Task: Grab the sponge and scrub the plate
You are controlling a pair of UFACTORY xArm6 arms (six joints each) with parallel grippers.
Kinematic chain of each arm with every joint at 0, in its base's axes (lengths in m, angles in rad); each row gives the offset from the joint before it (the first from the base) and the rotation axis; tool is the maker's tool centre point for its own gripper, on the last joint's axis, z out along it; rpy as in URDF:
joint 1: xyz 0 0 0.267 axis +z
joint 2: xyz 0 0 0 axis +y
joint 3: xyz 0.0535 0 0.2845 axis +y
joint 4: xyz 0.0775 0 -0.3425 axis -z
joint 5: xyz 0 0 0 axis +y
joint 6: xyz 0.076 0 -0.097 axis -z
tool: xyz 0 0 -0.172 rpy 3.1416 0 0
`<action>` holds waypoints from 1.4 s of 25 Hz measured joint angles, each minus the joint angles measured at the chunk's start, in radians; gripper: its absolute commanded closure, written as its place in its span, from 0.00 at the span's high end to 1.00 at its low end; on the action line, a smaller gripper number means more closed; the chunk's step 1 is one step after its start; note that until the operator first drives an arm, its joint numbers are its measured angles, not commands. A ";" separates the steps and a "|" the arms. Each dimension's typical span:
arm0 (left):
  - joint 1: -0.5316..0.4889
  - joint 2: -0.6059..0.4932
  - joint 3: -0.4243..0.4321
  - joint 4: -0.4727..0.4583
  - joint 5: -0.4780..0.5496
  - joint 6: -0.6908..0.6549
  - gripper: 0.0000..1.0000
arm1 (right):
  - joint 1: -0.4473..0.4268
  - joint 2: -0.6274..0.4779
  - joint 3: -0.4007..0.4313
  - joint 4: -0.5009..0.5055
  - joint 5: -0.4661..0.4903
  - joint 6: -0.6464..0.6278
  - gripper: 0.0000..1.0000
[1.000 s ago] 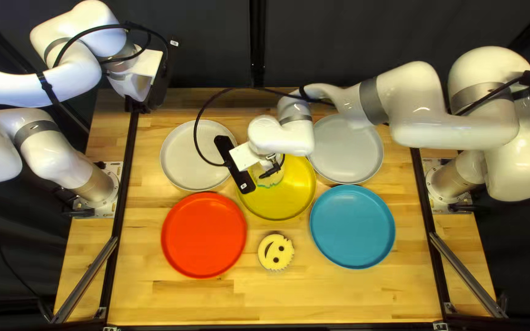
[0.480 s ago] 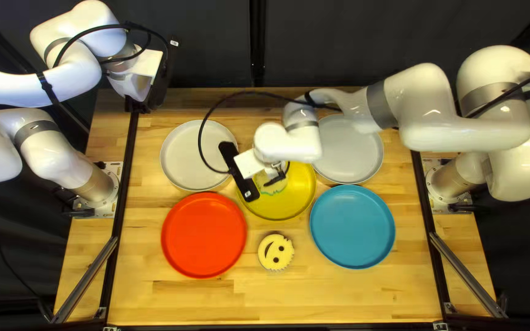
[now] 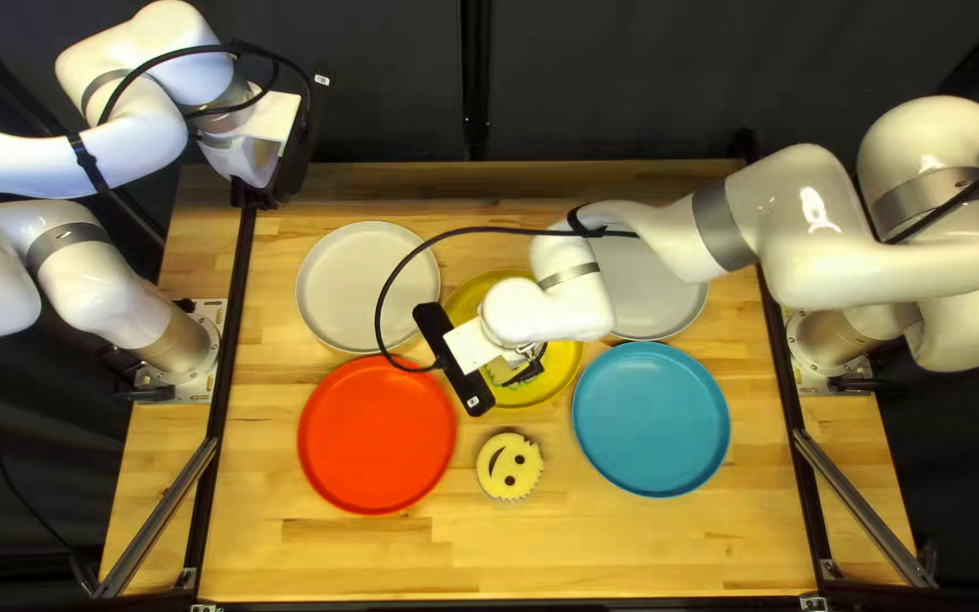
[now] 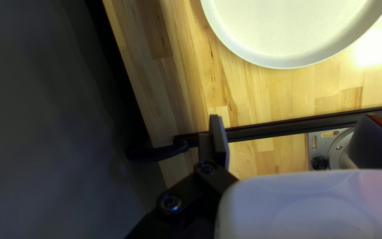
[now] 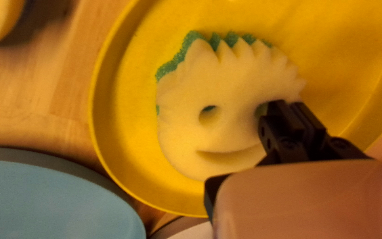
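Though apart, two sponges (image 5: 180, 106) with five plates (image 5: 332, 66)

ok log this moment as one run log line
right tool: shut, over sponge | sponge: green side down on yellow plate | left tool: open, away from yellow plate

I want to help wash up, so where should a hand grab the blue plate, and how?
Probably the near rim of the blue plate, from above, one finger inside, one outside: its edge curves up, and the yellow plate sits close on another side.
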 measured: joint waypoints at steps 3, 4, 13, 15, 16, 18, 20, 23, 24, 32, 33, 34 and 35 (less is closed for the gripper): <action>0.000 0.000 0.000 0.000 0.000 0.000 1.00 | -0.066 -0.026 0.010 0.034 -0.004 -0.058 0.00; 0.000 0.000 0.000 0.000 0.000 0.000 1.00 | -0.091 -0.039 0.011 0.049 0.001 -0.078 0.00; 0.000 0.000 0.000 0.000 0.000 0.000 1.00 | -0.253 -0.046 -0.079 0.131 0.078 -0.165 0.00; 0.000 0.000 0.000 0.000 0.000 0.000 1.00 | -0.286 -0.025 -0.111 0.149 0.095 -0.172 0.00; 0.000 0.000 0.000 0.000 0.000 0.000 1.00 | -0.300 -0.014 -0.126 0.156 0.102 -0.173 0.00; 0.000 0.000 0.000 0.000 0.000 0.000 1.00 | -0.335 0.015 -0.161 0.172 0.117 -0.175 0.00; 0.000 0.000 0.000 0.000 0.000 0.000 1.00 | -0.364 0.041 -0.190 0.185 0.130 -0.173 0.00; 0.000 0.000 0.000 0.000 0.000 0.000 1.00 | -0.410 0.083 -0.230 0.199 0.145 -0.166 0.02; 0.000 0.000 0.000 0.000 0.000 0.000 1.00 | -0.423 0.095 -0.242 0.203 0.149 -0.162 0.67; 0.000 0.000 0.000 0.000 0.000 0.000 1.00 | -0.460 0.115 -0.251 0.212 0.162 -0.113 1.00; 0.000 0.000 0.000 0.000 0.000 0.000 1.00 | -0.461 0.101 -0.235 0.213 0.161 -0.105 1.00; 0.000 0.000 0.000 0.000 0.000 0.000 1.00 | -0.461 0.085 -0.216 0.213 0.159 -0.100 1.00; 0.000 0.000 0.000 0.000 0.000 0.000 1.00 | -0.462 0.064 -0.191 0.214 0.155 -0.095 1.00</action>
